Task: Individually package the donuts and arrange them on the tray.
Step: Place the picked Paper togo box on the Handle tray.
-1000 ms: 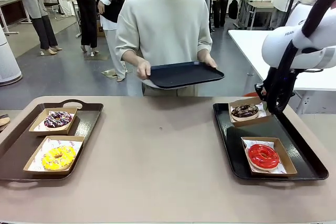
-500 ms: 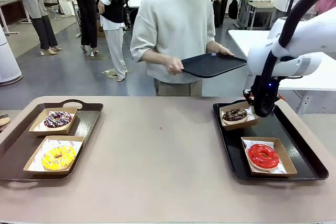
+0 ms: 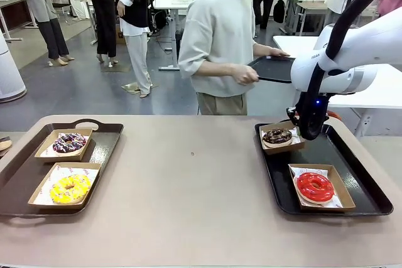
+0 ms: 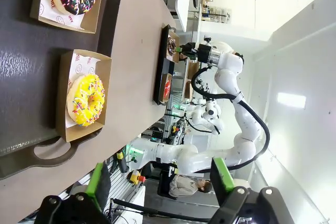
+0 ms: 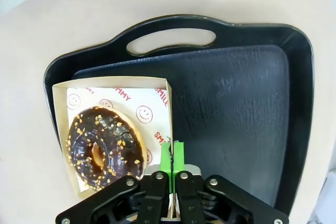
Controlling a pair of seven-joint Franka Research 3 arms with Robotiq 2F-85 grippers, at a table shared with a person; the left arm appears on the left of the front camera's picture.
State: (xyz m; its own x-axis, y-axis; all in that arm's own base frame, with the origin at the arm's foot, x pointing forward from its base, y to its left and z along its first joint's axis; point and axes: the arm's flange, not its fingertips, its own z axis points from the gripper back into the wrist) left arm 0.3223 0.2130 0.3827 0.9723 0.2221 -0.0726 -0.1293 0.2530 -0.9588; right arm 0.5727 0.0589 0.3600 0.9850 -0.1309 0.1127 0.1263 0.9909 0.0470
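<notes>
Right claw (image 5: pixel 172 156) points down, green pads pressed together; left claw (image 4: pixel 160 179) gapes wide

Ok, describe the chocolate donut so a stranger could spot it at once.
Find the black tray on the robot's right side of the table. At its far corner sits a cardboard box, beside the right gripper. The chocolate donut in it is dark brown with sprinkles, unlike the glossy red donut nearer the robot.
</notes>
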